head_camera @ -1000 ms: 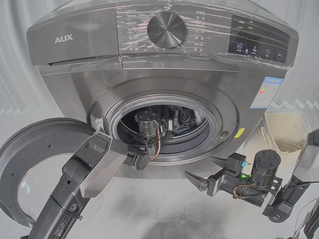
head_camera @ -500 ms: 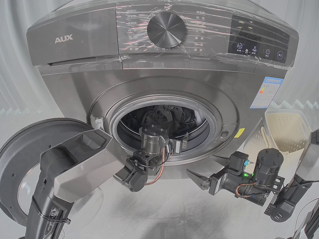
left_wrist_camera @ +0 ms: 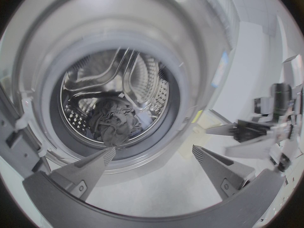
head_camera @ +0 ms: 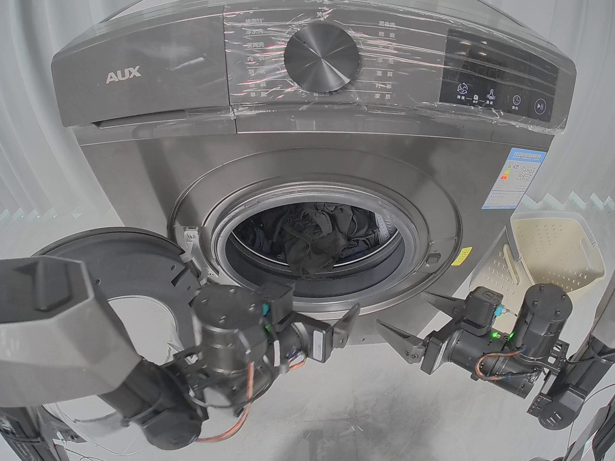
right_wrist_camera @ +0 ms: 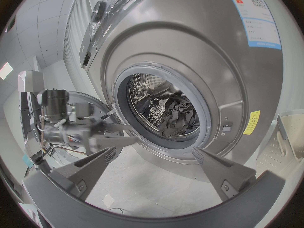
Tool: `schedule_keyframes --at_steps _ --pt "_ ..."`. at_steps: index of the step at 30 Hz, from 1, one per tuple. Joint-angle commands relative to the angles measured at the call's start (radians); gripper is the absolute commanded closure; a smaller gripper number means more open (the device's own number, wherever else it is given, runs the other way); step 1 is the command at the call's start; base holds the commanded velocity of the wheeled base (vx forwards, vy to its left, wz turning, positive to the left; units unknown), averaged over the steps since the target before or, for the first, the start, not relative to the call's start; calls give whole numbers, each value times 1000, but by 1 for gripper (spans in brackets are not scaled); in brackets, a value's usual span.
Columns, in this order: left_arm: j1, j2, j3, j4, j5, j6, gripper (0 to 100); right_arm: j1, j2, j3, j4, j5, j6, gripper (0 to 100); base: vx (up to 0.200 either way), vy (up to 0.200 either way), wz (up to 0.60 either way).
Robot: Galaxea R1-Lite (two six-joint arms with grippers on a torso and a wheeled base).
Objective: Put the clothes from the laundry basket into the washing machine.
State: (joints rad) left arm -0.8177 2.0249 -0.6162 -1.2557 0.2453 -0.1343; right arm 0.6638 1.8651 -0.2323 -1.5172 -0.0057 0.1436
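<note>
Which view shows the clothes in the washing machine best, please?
The head view: the clothes span the open port, folds distinct. The left wrist view shows a smaller heap low in the drum; the right wrist view sees them obliquely.

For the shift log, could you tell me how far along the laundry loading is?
Done: dark clothes lie in the drum; the laundry basket looks empty where visible. In hand: nothing; left gripper and right gripper hang open outside the drum. Left: likely nothing, unless the basket hides more.
</note>
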Motion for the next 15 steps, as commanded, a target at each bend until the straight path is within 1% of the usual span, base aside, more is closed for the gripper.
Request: schedule_keyframes --at_steps 1,2,3,4,7,8,9,12,14,15 --pt "-49 -307 293 -152 3 -13 0 -36 -147 113 -18 -2 -2 0 0 0 0" --pt "-43 -325 320 -172 5 -15 0 -52 -162 130 -20 0 -4 0 0 0 0" --pt "-43 -325 320 -172 5 -15 0 -52 -162 130 -20 0 -4 0 0 0 0" --pt "-38 -362 368 -205 5 -13 0 -70 -187 154 -20 0 -4 0 0 0 0" --pt "-11 -403 421 -212 6 -10 0 -104 -234 177 -18 4 -6 0 0 0 0" --pt "-11 -403 421 -212 6 -10 0 -104 -234 177 -18 4 -6 0 0 0 0" --pt "5 -417 443 -215 11 -5 0 -116 -262 182 -6 6 -6 0 0 0 0" --pt "22 -456 466 -217 63 -8 0 -124 -302 222 -6 3 -7 0 0 0 0" --pt "26 -477 486 -217 75 -7 0 -133 -314 231 -1 -3 -7 0 0 0 0" --pt "26 -492 504 -217 78 -4 0 -139 -323 232 5 -3 -4 0 -200 0 0"
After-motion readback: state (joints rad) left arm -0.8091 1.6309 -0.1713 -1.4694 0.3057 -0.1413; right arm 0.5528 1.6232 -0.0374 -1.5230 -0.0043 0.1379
